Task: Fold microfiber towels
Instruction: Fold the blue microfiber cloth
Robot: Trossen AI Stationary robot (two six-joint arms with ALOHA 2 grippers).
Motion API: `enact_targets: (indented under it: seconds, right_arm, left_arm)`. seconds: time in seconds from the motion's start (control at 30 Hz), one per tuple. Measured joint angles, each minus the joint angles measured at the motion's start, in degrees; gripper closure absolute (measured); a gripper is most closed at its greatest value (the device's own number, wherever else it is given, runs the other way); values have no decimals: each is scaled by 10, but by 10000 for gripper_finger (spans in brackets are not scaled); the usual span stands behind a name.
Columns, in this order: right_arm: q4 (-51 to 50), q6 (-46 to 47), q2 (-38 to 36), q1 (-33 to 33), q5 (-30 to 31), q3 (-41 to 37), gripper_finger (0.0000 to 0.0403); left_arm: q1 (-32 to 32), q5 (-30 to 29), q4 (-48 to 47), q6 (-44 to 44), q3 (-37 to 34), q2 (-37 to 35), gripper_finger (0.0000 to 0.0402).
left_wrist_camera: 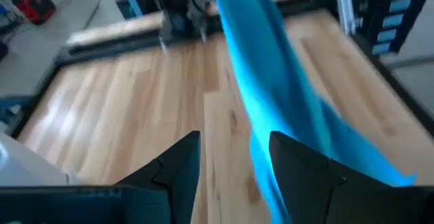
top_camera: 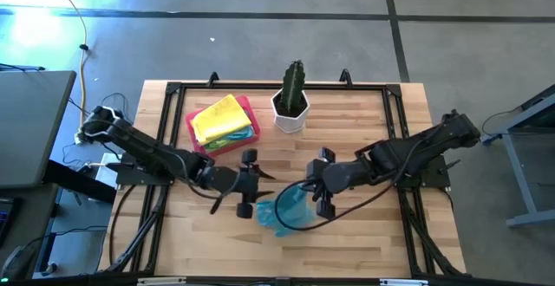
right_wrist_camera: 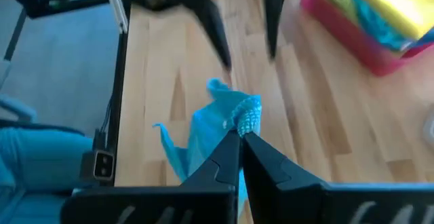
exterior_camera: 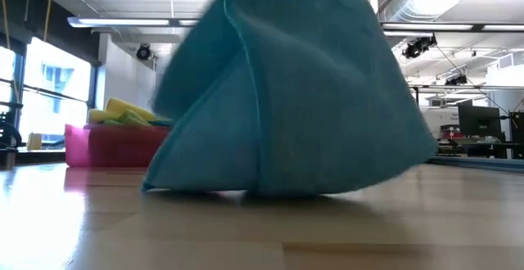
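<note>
- The right gripper point(right_wrist_camera: 239, 134) is pinching a corner of a light blue microfiber towel point(right_wrist_camera: 217, 125) between its two dark, tapering fingers, which are standing closed on the cloth.
- In the high view the right gripper point(top_camera: 319, 185) is hanging over the wooden table point(top_camera: 364, 243), on the near side of the potted cactus point(top_camera: 293, 95), with the towel point(top_camera: 284, 212) trailing from it down to the boards.
- The left gripper point(left_wrist_camera: 234, 153) is standing with its jaws apart and nothing between them, just beside the towel point(left_wrist_camera: 271, 81); in the high view it point(top_camera: 249, 182) is lying between the pink tray point(top_camera: 192, 126) and the towel.
- The towel is looking soft and nubby where the fingers are biting it, with a stitched hem running along its edge.
- In the low view the towel point(exterior_camera: 286, 90) is rising as a draped, tent-like cone, its long axis running upward from the table to the lifted corner, its lower folds resting on the wood.
- The table is showing pale butcher-block planks inside a black metal frame.
- The tray, a rigid rectangle, is sitting left of the cactus and holding a heap of cloths: a yellow towel point(top_camera: 217, 117) on top, with green and blue edges peeking out beneath it.
- The cactus is standing upright in a white faceted pot.
- No readable writing is showing anywhere.
</note>
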Motion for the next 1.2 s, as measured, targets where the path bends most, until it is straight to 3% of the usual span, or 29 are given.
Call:
enact_targets:
  seconds: [0.23, 0.5, 0.77, 0.97, 1.2]
  right_arm:
    - [-12, 0, -1, 3, 10, 13, 403]
    - [-24, 0, -1, 2, 31, 13, 403]
    - [-41, 1, -1, -1, 61, 13, 403]
    - [-42, 12, -1, -11, 61, 13, 403]
    - [-41, 27, 0, -13, 98, 13, 403]
  left_arm:
    - [0, 4, 65, -24, 1, 69, 236]
    - [-4, 26, 55, -91, 0, 123, 236]
    - [-20, 79, 59, -95, 0, 163, 236]
    - [-21, 61, 64, -104, -1, 190, 236]
    - [-15, 33, 135, -116, 0, 223, 236]
